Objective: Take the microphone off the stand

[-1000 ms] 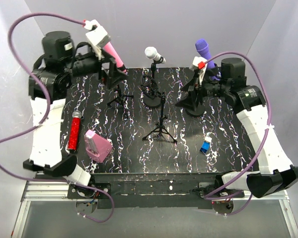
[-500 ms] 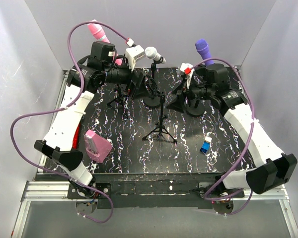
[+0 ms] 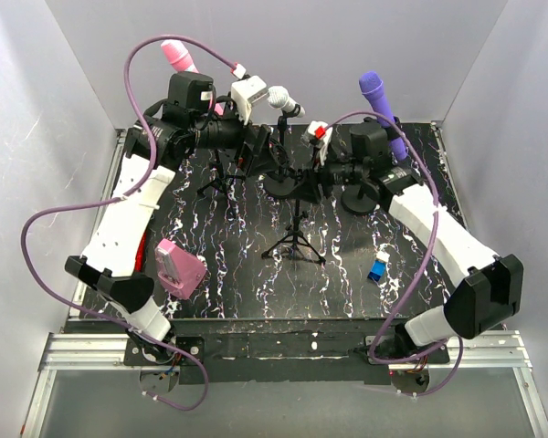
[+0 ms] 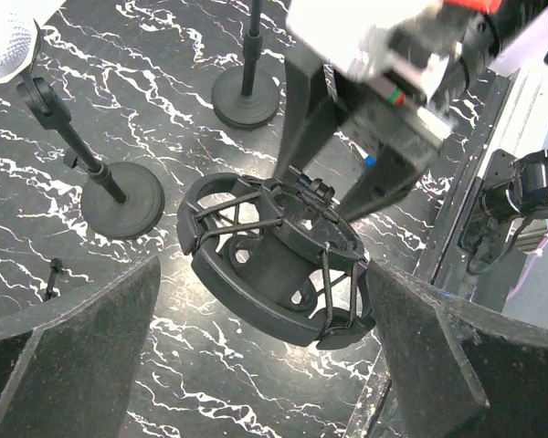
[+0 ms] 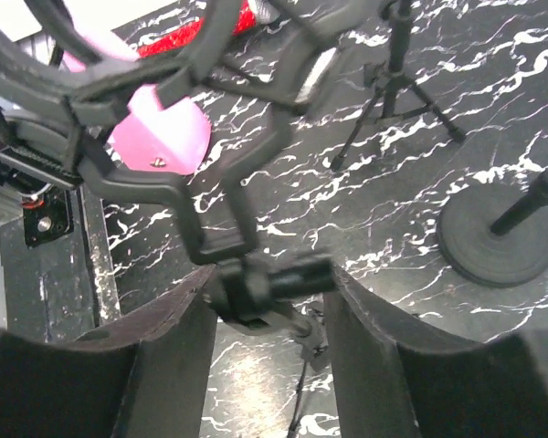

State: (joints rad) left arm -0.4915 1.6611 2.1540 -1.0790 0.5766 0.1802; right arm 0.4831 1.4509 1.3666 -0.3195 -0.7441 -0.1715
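A black shock mount [image 4: 256,274] tops the tripod stand [image 3: 295,239] at mid table, and its ring looks empty. My left gripper [image 4: 263,292] is open, one finger on each side of that mount. My right gripper [image 5: 269,285] is closing on the stand's black joint [image 5: 283,274] just under the mount. A white microphone [image 3: 281,99] sits in a clip on a round-base stand behind. A pink microphone [image 3: 178,53] stands at the back left and a purple microphone [image 3: 379,100] at the back right, both upright on stands.
A pink box [image 3: 180,267] lies front left and a small blue object [image 3: 378,270] front right. Round stand bases [image 3: 361,196] sit behind the tripod. A red microphone [image 5: 169,38] lies flat beyond the pink box. Both arms crowd the centre.
Both arms swung in from the sides to the central shock-mount stand. The right jaws narrowed onto the stand's joint. The left jaws stayed wide.
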